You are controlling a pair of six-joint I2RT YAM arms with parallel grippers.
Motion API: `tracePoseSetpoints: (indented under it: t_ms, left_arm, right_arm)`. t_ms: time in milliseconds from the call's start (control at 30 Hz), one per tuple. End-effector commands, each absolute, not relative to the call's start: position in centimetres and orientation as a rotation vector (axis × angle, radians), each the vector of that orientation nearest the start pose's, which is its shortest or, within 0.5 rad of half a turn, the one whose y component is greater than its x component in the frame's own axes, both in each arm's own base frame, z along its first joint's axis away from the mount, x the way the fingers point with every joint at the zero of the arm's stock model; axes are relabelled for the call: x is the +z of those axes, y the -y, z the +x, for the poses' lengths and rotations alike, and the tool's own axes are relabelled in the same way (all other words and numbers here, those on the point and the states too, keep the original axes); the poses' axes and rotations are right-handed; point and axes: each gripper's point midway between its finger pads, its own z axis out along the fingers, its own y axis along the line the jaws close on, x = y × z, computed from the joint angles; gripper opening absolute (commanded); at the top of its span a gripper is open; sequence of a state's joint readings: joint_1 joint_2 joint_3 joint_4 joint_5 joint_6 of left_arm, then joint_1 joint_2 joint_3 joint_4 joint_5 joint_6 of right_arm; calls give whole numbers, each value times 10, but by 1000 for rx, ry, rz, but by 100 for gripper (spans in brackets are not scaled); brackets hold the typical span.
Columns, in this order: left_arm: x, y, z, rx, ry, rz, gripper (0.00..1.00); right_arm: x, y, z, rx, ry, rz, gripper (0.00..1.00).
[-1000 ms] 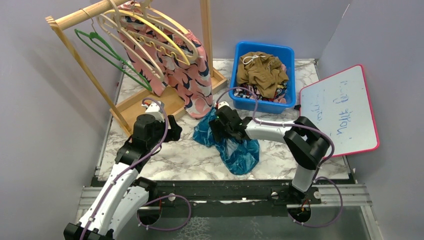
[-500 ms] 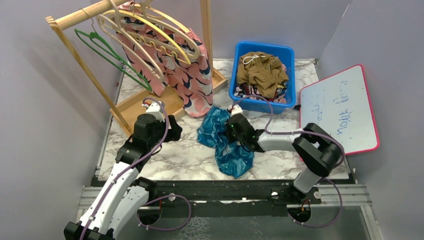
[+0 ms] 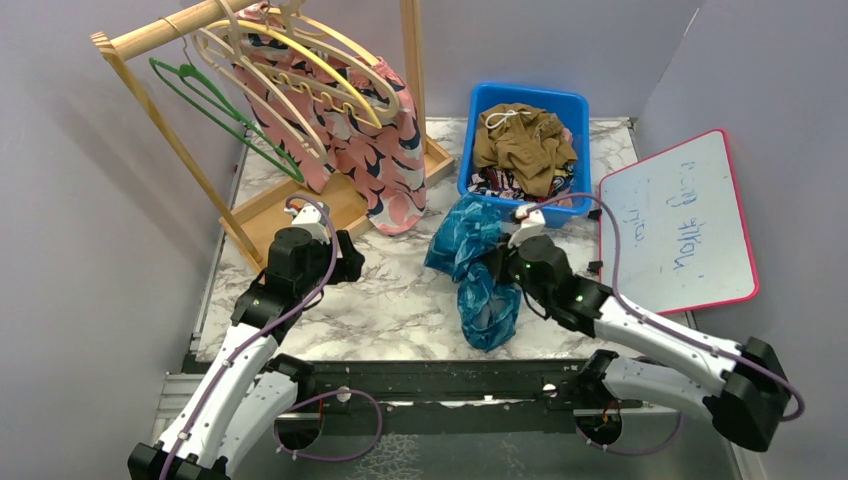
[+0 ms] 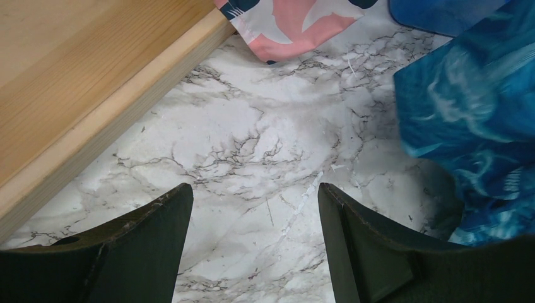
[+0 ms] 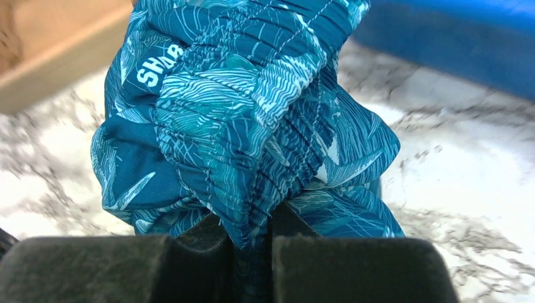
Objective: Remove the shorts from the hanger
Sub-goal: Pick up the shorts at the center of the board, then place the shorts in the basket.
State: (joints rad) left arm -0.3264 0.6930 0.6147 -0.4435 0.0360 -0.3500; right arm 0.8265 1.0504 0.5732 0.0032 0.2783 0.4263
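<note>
Two arms work over a marble bench, with a wooden rack at its far left and a blue bin at the far middle. One pair of pink shorts with navy and white blotches hangs on the rack among bare wooden hangers and a green one. The bin already holds olive-brown shorts on top of other cloth.

The teal shorts are off the rack. They are bunched just in front of the bin's near wall, with the lower part trailing toward the bench. The right end effector is clenched on their gathered elastic waistband. The left end effector is released and grasps nothing, hovering low over bare marble near the rack's base.

The step in hand looks like carrying the teal pair to the bin. The next move probably calls for lifting the bundle high enough that the trailing cloth clears the near wall, then letting go over the pile. After that, the blotched pair on the rack would be the one left to take off.
</note>
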Motion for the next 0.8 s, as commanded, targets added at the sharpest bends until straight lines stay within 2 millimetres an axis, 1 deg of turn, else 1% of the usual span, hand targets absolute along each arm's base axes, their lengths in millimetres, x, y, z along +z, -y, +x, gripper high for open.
tracePoseSetpoints:
  t_ms: [0,67,100,167,233,333,400,433,467,533,600,667,700,733,767]
  left_arm:
    - [173,107,245,-466,-2089,12,75]
    - [173,107,245,-466,-2088,12,75]
    - [173,107,245,-468,-2089,14,75]
    - [173,107,245,-467,-2089,13,75]
    - [174,108,245,-471,-2088,15,75]
    - [174,108,245,-473,-2086,16,75]
    - [174,108,245,-474,-2086,16,75]
    - [174,108,244,-474,-2087,16,75]
    - [175,108,245,-475,-2083,17,75]
    - [176,108,244,-477,-2076,20,75]
    - [178,108,244,-478,-2070,21,78]
    - [179,108,243,-479,-2063,22,82]
    - [180,108,243,-480,-2060,22,84]
    - [180,108,243,-481,-2059,25,85]
    - [181,108,243,-481,-2056,24,86]
  right_arm:
    - [201,-200,264,426,-1877,-119,1]
    - [228,-191,267,400,-1814,-96,1]
    - [240,-183,271,362,-1780,-74,1]
    - [266,-176,277,308,-1724,-71,1]
    - [289,-164,287,207,-1671,-49,1]
    - [324,-156,305,64,-1609,-62,1]
    - [343,-152,323,-2,-1593,-63,1]
    - [350,-151,333,-20,-1592,-64,1]
    - [354,-150,344,-31,-1599,-65,1]
    - [368,-141,365,-29,-1595,-17,1]
    - [375,-129,389,-18,-1607,31,2]
    - [378,-119,414,-12,-1618,56,1]
    - [377,-106,428,-36,-1640,83,1]
    - [377,-102,440,-37,-1658,90,1]
    - [386,-96,451,-43,-1653,104,1]
